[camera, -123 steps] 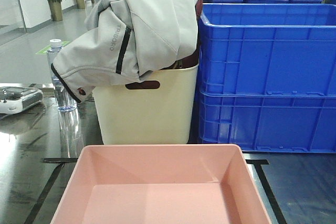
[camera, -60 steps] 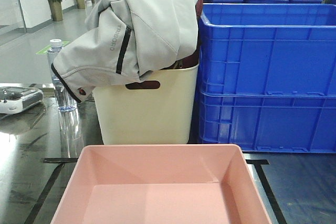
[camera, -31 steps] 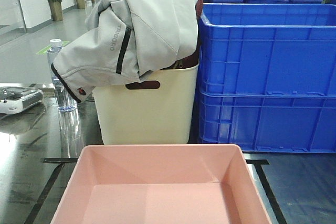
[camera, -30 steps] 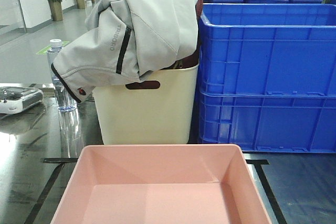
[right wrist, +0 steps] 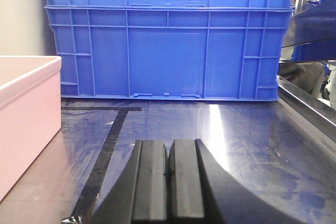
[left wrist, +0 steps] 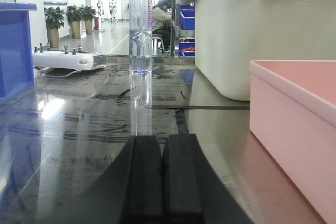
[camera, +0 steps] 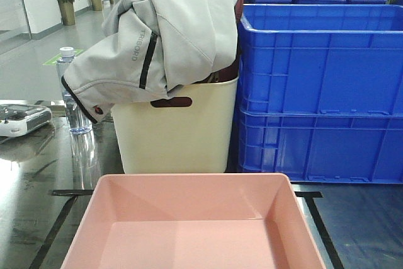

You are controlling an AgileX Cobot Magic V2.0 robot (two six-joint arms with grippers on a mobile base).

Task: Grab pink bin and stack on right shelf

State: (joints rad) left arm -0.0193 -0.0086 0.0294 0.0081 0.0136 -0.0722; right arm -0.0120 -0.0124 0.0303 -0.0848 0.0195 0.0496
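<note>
The pink bin (camera: 189,231) sits empty on the dark glossy shelf top (camera: 352,225) at the near centre, between black tape lines. Its left wall shows in the left wrist view (left wrist: 294,124) and its right wall in the right wrist view (right wrist: 26,124). My left gripper (left wrist: 165,145) is shut and empty, low over the shelf top (left wrist: 94,124), left of the bin. My right gripper (right wrist: 169,148) is shut and empty, low over the shelf top (right wrist: 236,135), right of the bin. Neither touches the bin.
A cream bin (camera: 176,133) with a grey jacket (camera: 157,29) draped over it stands behind the pink bin. Stacked blue crates (camera: 321,92) stand at the right rear. A water bottle (camera: 68,89) and a white controller (camera: 22,118) are at the left.
</note>
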